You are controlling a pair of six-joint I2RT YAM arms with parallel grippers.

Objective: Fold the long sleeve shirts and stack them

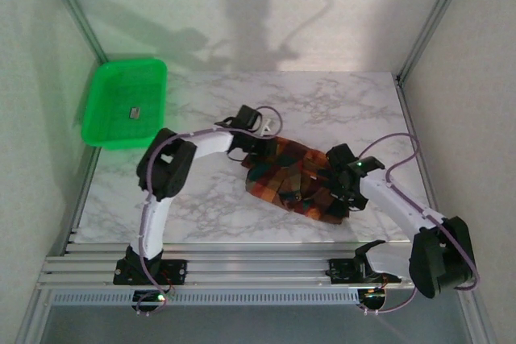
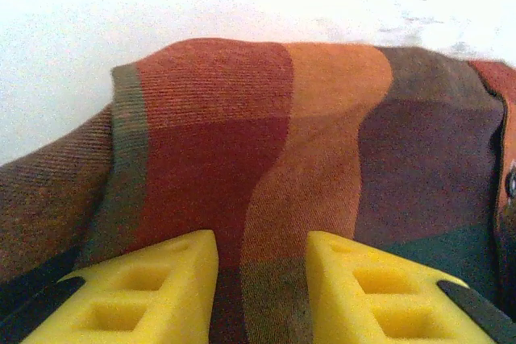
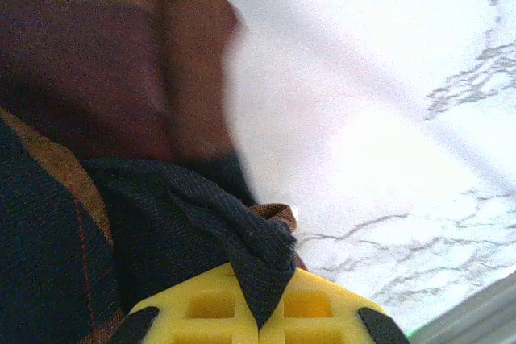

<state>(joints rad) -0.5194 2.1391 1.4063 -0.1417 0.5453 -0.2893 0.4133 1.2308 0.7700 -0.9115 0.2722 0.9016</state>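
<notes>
One plaid long sleeve shirt [image 1: 294,179] lies bunched in the middle of the marble table, checked in red, orange, green and navy. My left gripper [image 1: 254,151] is at its far left edge. In the left wrist view its yellow fingers [image 2: 161,279] press down on the red and orange cloth [image 2: 266,134], and the gripper [image 2: 262,239] is narrowly open with cloth lying in the gap. My right gripper [image 1: 343,191] is at the shirt's right side. In the right wrist view the gripper [image 3: 260,288] is shut on a pinched fold of the shirt's navy cloth [image 3: 242,231].
A bright green plastic tray [image 1: 113,130] sits at the far left of the table with a small grey object [image 1: 135,112] inside. Aluminium rails [image 1: 258,267] run along the near edge by the arm bases. Bare marble [image 1: 210,215] lies in front of the shirt.
</notes>
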